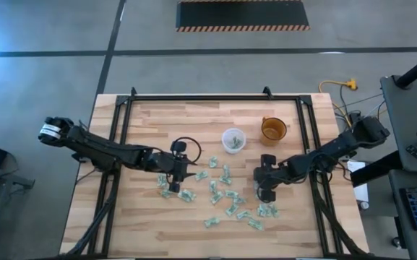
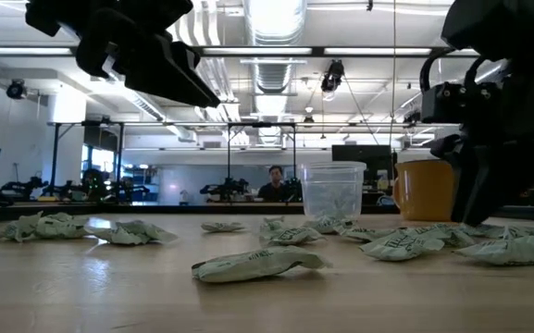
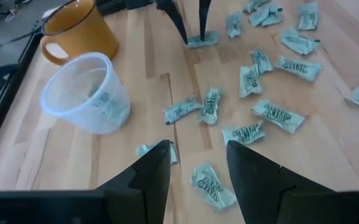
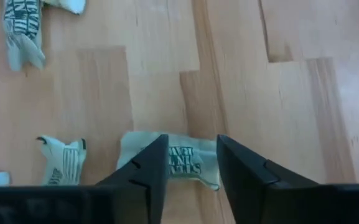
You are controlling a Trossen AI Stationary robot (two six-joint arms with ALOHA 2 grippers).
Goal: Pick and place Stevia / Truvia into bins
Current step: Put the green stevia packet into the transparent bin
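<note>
A green sachet lies on the table directly between the right hand's parted fingers.

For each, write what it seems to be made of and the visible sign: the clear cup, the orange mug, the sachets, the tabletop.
Clear cup: probably thin plastic, translucent, sachets showing through its wall.
Orange mug: opaque and glossy, perhaps ceramic or plastic; the look leaves it open.
Sachets: seemingly paper, matte, crumpled, printed.
Tabletop: wood, with visible grain and joined planks.

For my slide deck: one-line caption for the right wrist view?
Right end effector open, straddling a pale green sachet on the wooden table.
</note>
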